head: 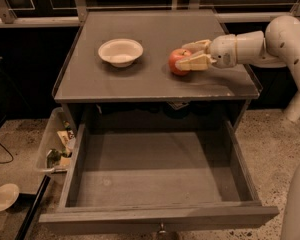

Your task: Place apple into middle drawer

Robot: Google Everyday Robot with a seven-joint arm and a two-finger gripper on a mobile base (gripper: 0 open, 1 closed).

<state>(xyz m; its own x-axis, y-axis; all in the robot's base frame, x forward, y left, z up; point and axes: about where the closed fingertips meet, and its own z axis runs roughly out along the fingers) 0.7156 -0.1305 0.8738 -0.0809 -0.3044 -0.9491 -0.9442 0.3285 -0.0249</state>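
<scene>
The red apple (177, 61) sits on the right part of the grey cabinet top (155, 79). My gripper (186, 54) reaches in from the right at the apple's level, one finger on the far side and one on the near side of it, closed around it. The middle drawer (155, 179) is pulled wide open below the cabinet top, and its inside holds nothing. Its front panel (160, 217) faces the camera with a small knob at the bottom middle.
A white bowl (120, 52) stands on the cabinet top, left of the apple. A clear plastic bin of clutter (55, 144) sits on the floor left of the drawer. A small pale dish (3, 196) lies at the lower left. My arm (270, 44) fills the right side.
</scene>
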